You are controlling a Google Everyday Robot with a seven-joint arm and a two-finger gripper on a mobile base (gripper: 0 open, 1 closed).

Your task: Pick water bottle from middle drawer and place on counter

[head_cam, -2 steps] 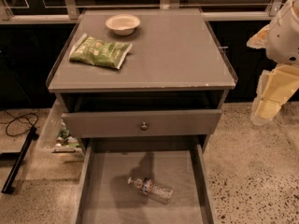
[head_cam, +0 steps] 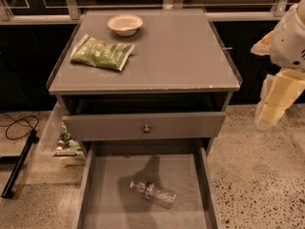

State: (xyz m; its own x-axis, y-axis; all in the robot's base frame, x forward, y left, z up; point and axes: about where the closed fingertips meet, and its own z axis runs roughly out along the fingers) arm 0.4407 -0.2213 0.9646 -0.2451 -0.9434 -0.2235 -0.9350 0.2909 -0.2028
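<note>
Bottle (head_cam: 153, 193) lies in open drawer (head_cam: 107, 175), near end cut off. Gripper (head_cam: 272, 104) right of desk (head_cam: 181, 51), partly cropped; released.

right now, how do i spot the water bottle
Below the grey counter, with the pincer hanging to its right, the pulled-out middle drawer holds one item. It is the water bottle, lying on its side, clear with a red-and-blue label.
</note>
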